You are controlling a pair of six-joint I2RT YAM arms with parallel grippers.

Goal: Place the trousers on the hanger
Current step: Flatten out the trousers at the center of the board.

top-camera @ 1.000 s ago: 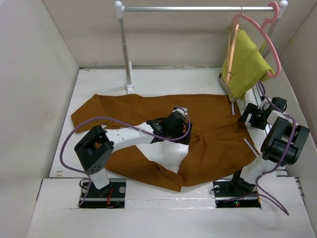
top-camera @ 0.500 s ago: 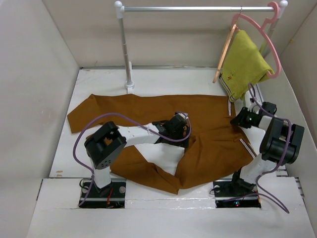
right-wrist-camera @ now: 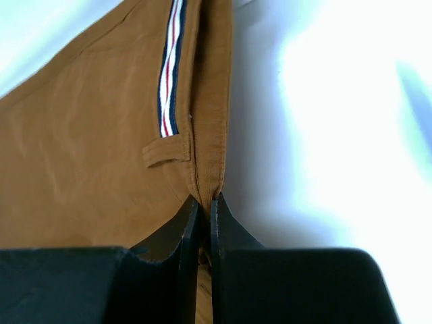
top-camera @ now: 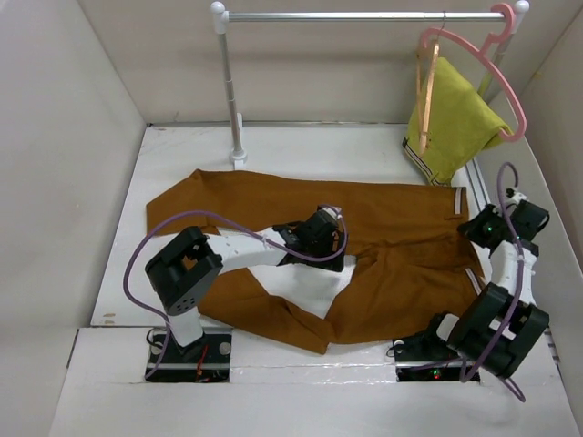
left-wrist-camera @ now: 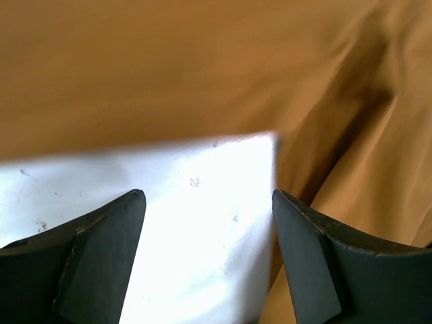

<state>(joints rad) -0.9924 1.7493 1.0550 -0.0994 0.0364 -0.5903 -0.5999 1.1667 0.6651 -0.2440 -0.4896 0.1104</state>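
Pinching the trousers (right-wrist-camera: pixel 101 135) by the waistband, the right gripper (right-wrist-camera: pixel 202 206) has its fingers pressed together; the left gripper (left-wrist-camera: pixel 206 219) hangs spread near the crotch. The trousers lie flat on the table (top-camera: pixel 182 150), the hanger (top-camera: pixel 424 82) bare on the rail (top-camera: pixel 346 15): barely begun.

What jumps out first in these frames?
The rust-brown trousers sprawl across the middle of the table, the right pincer shut on their striped waistband edge at the right. The left pincer hangs open over a bare white patch among the folds. At the rail's right end, the wooden hanger hangs beside a yellow-green garment on a pink hanger.
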